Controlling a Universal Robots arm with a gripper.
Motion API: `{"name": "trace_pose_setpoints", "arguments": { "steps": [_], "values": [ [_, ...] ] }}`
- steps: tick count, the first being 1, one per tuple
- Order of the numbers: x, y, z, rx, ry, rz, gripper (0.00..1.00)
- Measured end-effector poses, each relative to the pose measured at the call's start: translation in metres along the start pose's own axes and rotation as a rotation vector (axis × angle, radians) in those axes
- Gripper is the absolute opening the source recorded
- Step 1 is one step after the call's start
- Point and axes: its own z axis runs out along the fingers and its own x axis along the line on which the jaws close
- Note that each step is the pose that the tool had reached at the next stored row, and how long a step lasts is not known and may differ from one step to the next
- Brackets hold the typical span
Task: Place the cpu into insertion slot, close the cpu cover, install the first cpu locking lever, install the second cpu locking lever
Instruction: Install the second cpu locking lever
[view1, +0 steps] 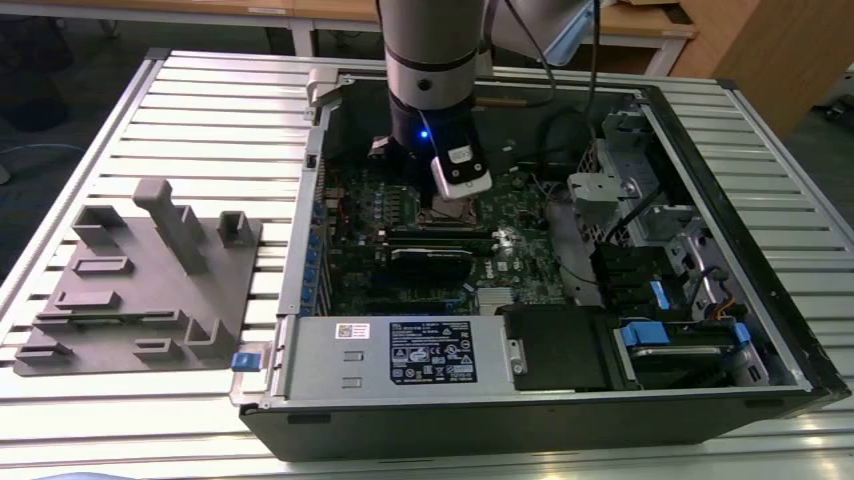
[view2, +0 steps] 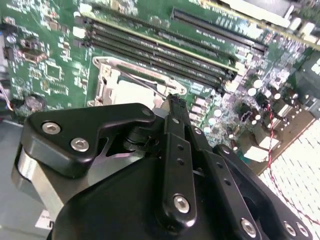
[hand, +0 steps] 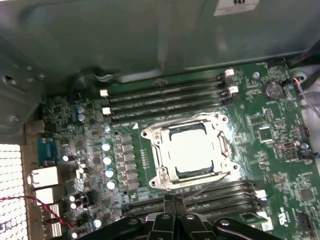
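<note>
Gripper (hand: 172, 212) linkage sits closest to both wrist cameras, black and bolted, its fingers (view2: 175, 120) drawn together to a narrow tip with nothing between them. That tip hangs just beside the socket edge, near a thin wire lever (view2: 145, 82) lying across the cover; contact with the lever cannot be confirmed.

Open computer case (view1: 747, 400) lies on its side on a slatted metal table (view1: 200, 110). Inside it: the green motherboard (hand: 280, 165), a power supply (view1: 400, 352) along the near wall, black drive bays with blue tabs (view1: 641, 332) at the exterior view's right, and loose cables.

On the motherboard, the insertion slot (hand: 159, 172) holds the cpu (hand: 192, 150), seated flat, its pale metal top showing through the window of the cpu cover (hand: 220, 122). The cover lies down over the chip. Long black memory slots (hand: 165, 97) run along both sides of the socket.

Outside the case, at the exterior view's left, a grey fixture tray (view1: 134, 290) with upright posts rests on the table.

Arm (view1: 430, 60) descends vertically into the case, wrist over the socket area, a blue light lit on its side.
</note>
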Motion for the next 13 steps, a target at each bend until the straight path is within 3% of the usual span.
{"name": "trace_pose_setpoints", "arguments": {
  "steps": [4, 13],
  "values": [
    [0.0001, 0.0002, 0.0036, 0.0097, -0.0022, 0.002, 0.11],
    [-0.0007, 0.0018, 0.0148, 0.0127, -0.0032, 0.004, 0.11]
  ]
}}
